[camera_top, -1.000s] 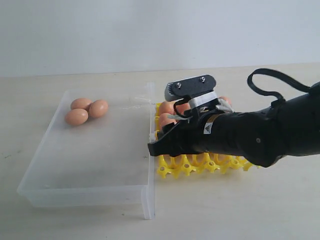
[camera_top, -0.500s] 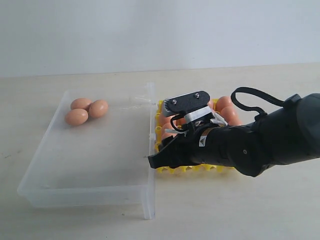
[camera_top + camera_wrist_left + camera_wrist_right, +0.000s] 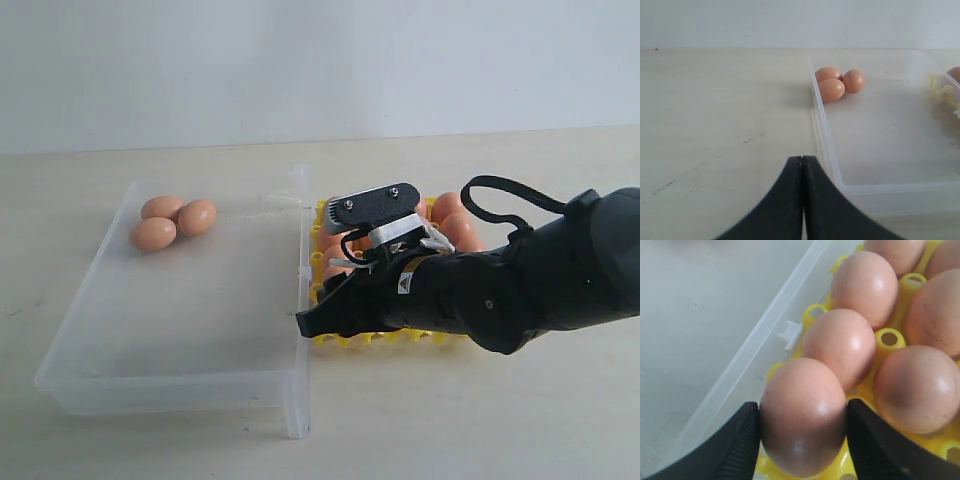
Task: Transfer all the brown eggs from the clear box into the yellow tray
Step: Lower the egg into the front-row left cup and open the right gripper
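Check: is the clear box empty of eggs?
No, three brown eggs lie clustered in one corner of the clear box.

Smooth matt brown eggs (image 3: 802, 415), glossy yellow tray (image 3: 901, 310) — plastic, clear box (image 3: 180, 300) — transparent plastic

Right arm (image 3: 500, 290) stretched out low, wrist tilted down. Right gripper (image 3: 803, 412) jaws wide, pressed on both sides of a brown egg (image 3: 802, 390). Left gripper (image 3: 801, 159) jaws fully together.

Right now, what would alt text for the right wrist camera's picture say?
A brown egg is gripped between the right gripper's two black fingers at the edge of the yellow tray. More eggs sit in the tray beside it, and the clear box's wall runs alongside.
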### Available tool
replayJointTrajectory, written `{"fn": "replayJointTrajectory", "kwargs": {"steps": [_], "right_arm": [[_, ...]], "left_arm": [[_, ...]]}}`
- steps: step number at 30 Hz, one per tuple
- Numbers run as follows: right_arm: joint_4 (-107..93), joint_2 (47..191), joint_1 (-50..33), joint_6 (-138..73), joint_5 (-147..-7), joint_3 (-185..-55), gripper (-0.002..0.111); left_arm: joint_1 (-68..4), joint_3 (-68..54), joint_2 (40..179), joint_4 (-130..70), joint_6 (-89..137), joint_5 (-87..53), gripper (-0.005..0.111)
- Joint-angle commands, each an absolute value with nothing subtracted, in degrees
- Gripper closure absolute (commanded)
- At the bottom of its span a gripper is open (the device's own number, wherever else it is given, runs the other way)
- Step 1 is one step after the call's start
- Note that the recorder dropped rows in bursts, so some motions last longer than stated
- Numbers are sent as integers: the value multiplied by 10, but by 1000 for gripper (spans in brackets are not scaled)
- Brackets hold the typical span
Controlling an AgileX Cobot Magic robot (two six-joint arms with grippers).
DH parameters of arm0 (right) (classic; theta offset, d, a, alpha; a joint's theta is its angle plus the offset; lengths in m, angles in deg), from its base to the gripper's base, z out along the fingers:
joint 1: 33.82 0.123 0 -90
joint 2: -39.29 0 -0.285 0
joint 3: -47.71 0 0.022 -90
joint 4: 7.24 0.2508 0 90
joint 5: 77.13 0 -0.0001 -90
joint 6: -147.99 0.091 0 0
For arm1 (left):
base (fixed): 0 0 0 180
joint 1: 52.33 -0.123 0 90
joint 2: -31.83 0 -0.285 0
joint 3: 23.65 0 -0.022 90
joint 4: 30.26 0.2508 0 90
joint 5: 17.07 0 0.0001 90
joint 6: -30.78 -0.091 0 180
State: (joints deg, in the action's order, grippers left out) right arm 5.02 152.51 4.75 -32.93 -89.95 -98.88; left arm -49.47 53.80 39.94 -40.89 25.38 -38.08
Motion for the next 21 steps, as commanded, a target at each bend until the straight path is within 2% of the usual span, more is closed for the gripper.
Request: {"fn": "replayJointTrajectory", "kwargs": {"steps": [1, 6, 9, 21], "right_arm": [[49, 1525, 49, -335, -910, -988, 92], [49, 1525, 49, -335, -910, -988, 62], [49, 1525, 49, -331, -910, -988, 49], [53, 1519, 49, -330, -916, -988, 47]], "left_arm": [[-495, 536, 396, -410, 252, -379, 107], [-495, 536, 396, -410, 252, -379, 107], [-495, 536, 396, -410, 252, -379, 107], [-495, 536, 396, -410, 252, -379, 107]]}}
